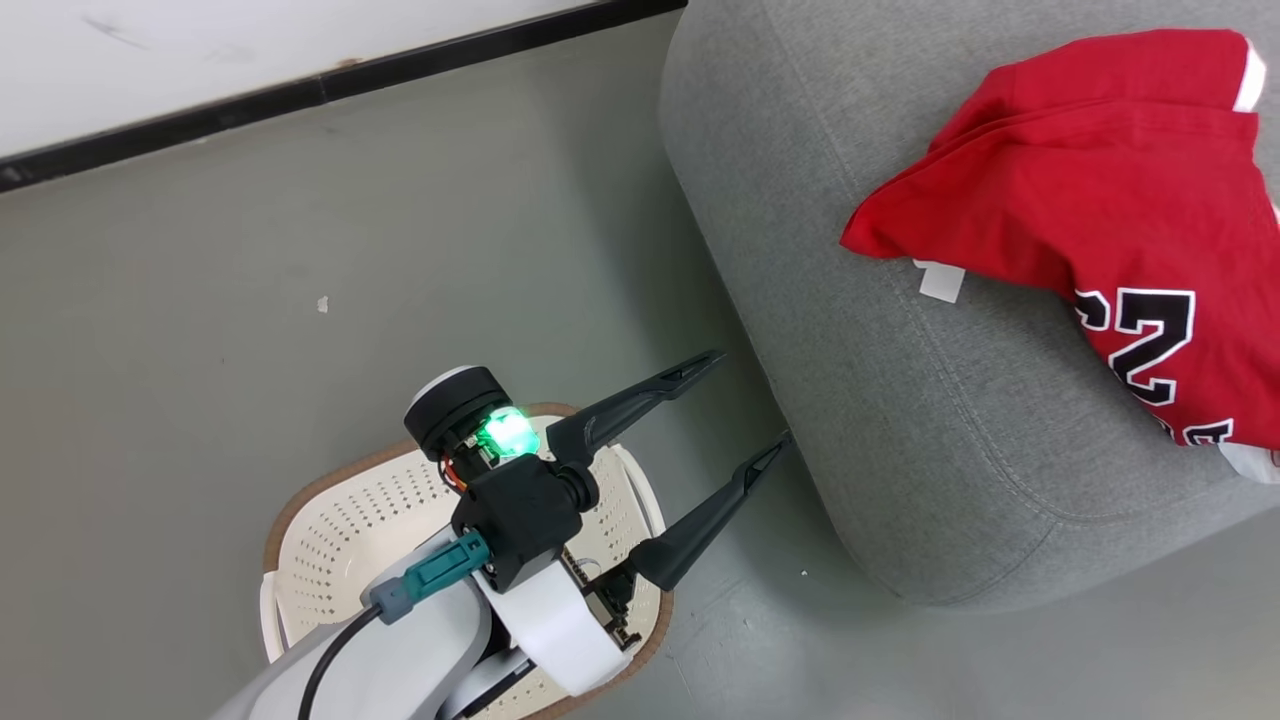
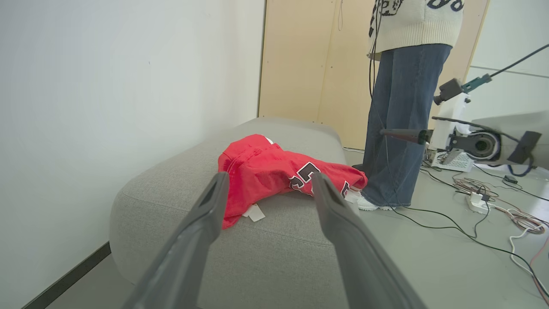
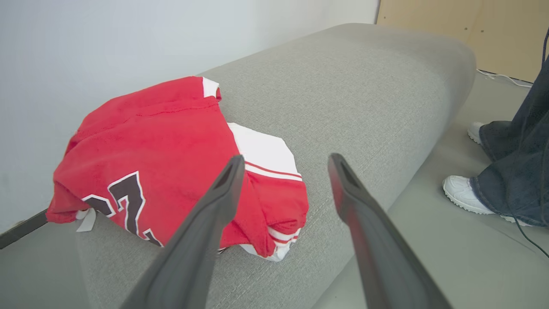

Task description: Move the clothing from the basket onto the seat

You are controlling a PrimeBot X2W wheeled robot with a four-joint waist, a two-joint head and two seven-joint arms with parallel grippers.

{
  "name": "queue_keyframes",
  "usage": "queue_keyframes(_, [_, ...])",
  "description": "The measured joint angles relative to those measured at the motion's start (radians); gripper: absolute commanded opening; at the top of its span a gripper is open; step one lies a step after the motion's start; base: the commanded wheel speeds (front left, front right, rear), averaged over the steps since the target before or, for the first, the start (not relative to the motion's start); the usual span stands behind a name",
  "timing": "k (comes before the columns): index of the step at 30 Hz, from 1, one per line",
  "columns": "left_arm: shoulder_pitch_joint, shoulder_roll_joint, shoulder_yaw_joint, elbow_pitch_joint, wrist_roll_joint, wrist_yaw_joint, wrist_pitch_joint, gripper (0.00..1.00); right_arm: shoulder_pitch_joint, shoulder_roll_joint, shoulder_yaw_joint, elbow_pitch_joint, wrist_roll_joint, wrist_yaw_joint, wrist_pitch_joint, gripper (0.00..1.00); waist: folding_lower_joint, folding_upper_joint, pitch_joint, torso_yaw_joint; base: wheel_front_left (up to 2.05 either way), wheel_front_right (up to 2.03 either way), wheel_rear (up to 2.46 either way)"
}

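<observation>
A red jersey (image 1: 1080,180) with black, white-edged numerals is pictured lying crumpled on top of a light-grey upholstered sofa (image 1: 900,400). It is set toward the sofa's open side, and a white tag (image 1: 940,282) is spread on the fabric at its edge. White panels with red stripes are folded under the heap on the side facing the sofa's middle. Whether they belong to a second garment cannot be told.

The left gripper (image 1: 752,396) is held off the sofa's rounded end with its two dark fingers spread wide and nothing between them. The fingertips are stopped just short of the upholstery, and a green light is lit on the wrist. Beneath that wrist, a cream perforated laundry basket (image 1: 350,530) with a brown rim is seen on the grey floor (image 1: 300,250). It is near the sofa's end but apart from it, and much of its inside is hidden by the arm.

The right gripper (image 3: 287,158) is raised above the sofa's side away from the wall. Its fingers are parted, empty and pointed toward the jersey, and no contact with the cloth can be made out.

A person (image 2: 403,107) in blue jeans, a cream knitted jumper and white shoes (image 3: 463,195) is seen standing on the floor just beside the sofa's open side. Loose cables (image 2: 493,193) are strewn over the floor beyond the sofa. A black skirting strip (image 1: 320,90) is run along the white wall behind the sofa.
</observation>
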Motion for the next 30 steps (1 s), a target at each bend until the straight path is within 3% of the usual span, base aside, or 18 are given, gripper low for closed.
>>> queue_keyframes(9, [0.004,-0.004,0.031,0.026,-0.002,0.012,-0.025,1.0,-0.017,-0.004,0.143,-0.153,-0.04,0.0,-0.001,1.0,0.0,0.0,-0.033,-0.002,0.0,0.0,0.0])
queue_keyframes(20, [0.046,0.009,0.109,0.076,-0.003,0.072,-0.044,1.0,-0.144,-0.007,0.335,-0.227,-0.146,0.0,-0.002,1.0,0.0,0.0,-0.081,0.055,0.0,0.0,0.0])
queue_keyframes(30, [0.129,0.024,0.209,0.152,-0.041,0.147,-0.052,1.0,-0.255,0.084,0.485,-0.251,-0.251,0.0,-0.002,1.0,0.0,0.0,-0.142,0.131,0.0,0.0,0.0])
